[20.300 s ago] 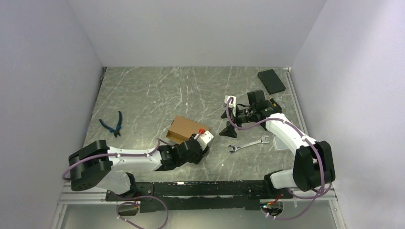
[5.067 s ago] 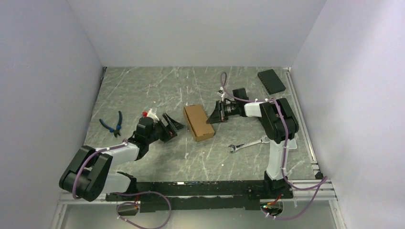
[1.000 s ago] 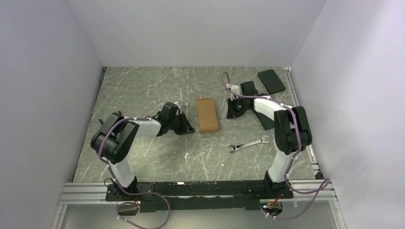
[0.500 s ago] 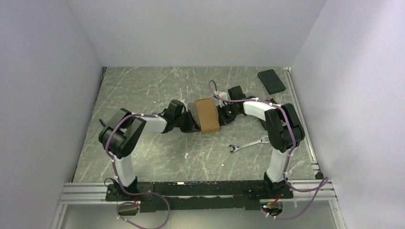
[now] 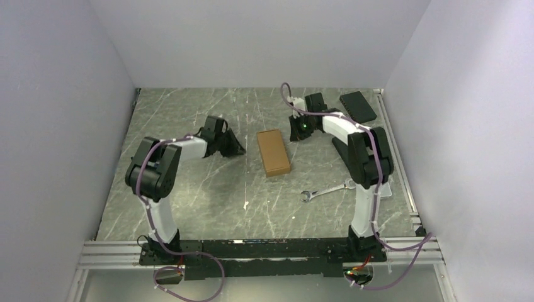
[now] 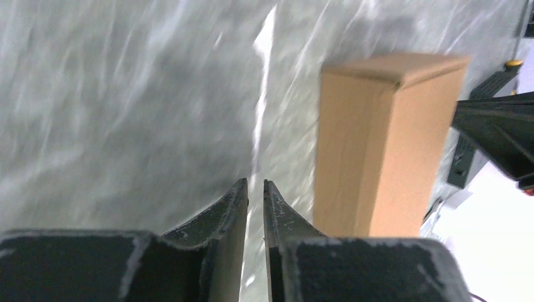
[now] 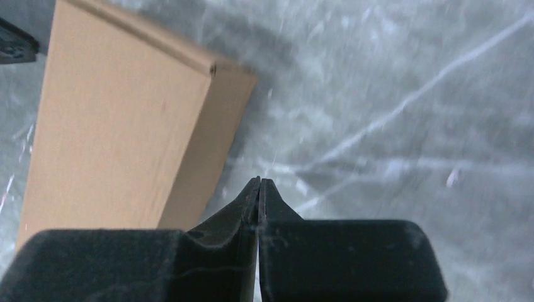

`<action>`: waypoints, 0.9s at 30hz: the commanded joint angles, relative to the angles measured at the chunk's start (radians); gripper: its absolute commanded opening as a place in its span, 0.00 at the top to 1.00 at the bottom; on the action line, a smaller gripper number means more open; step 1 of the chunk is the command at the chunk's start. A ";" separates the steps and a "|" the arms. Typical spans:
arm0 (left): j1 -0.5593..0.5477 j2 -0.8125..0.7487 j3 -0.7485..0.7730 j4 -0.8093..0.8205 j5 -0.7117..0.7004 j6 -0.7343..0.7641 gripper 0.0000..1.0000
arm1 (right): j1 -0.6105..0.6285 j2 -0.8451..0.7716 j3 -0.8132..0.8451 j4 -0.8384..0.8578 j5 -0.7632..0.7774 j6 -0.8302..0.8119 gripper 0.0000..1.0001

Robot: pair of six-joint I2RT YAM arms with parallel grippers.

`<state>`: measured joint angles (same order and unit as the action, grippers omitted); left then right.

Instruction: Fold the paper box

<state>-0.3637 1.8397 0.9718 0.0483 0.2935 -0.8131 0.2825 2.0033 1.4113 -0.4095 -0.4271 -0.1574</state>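
Top external view: the paper box [image 5: 273, 153] lies closed and flat on the table [image 5: 189, 201], between the two tools and touching neither. Its long axis runs from far to near, the near end swung slightly rightward. It is plain brown, oblong and unprinted. The left gripper [image 5: 239, 151] sits just left of it, the right gripper [image 5: 293, 134] beside its far right corner. Only this view takes in the whole box, together with a wrench [image 5: 327, 189] nearer the bases on the right and a black pad [image 5: 357, 107] in the far right corner.

Left wrist view: the box [image 6: 378, 145] stands ahead and to the right of the fingers, apart from them, its long axis running up the picture. Two adjoining faces meet along a sharp crease, with a tiny notch at the far corner, which the top view misses. The left gripper [image 6: 255, 184] is parted by a thin slit and carries nothing. A dark part of the other arm [image 6: 497, 132] shows past the box.

Right wrist view: the box [image 7: 119, 126] lies ahead and left of the fingers, slanting away, showing its broad top and one narrow side wall. The right gripper [image 7: 259, 181] is pressed closed, tips touching, empty.
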 commanded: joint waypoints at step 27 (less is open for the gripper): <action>0.109 -1.036 -0.035 -0.405 0.026 0.130 0.00 | -0.515 -1.002 -0.211 -0.233 -0.333 -0.194 0.01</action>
<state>-0.2531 0.9409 0.9188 -0.2092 0.2939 -0.6971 -0.1154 1.1465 1.2209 -0.5560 -0.5903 -0.3912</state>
